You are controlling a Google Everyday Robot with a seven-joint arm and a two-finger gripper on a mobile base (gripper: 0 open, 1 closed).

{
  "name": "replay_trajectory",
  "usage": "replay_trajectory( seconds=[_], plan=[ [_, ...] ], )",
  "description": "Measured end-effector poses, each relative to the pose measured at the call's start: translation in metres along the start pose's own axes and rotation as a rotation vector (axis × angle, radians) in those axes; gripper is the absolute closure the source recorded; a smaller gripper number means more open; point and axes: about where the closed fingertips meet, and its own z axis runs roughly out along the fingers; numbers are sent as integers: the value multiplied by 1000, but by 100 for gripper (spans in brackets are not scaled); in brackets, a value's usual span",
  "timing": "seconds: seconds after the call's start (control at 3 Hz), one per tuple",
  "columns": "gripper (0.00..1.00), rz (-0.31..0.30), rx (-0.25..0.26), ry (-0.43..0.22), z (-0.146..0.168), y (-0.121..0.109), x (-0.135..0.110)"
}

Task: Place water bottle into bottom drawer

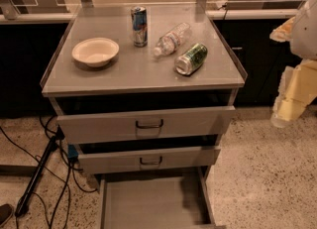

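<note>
A small clear plastic water bottle [172, 38] with a white cap lies on its side on the grey counter [133, 77], just beside a toppled green can [191, 58]. Being round, it may roll or knock the can when grasped. The pale yellow tool [290, 101] hangs well off to the right; it is wide open. The grey bottom drawer [148, 204] stands open below.

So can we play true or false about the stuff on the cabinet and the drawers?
1. The water bottle lies on its side on the cabinet top. True.
2. The bottom drawer is shut. False: it is pulled open.
3. The green can stands upright. False: it lies on its side.
4. The tool is off to the right, apart from the bottle. True.
5. The blue-silver can sits in the bowl. False: it stands beside it.
</note>
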Motion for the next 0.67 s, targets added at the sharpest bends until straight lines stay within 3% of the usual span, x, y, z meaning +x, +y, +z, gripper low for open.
replay_trajectory(
  seconds=[0.33, 0.67],
  plan=[
    [0, 0, 0, 0, 0, 0, 0],
    [0, -29, 17, 5, 4, -28, 1]
  ],
)
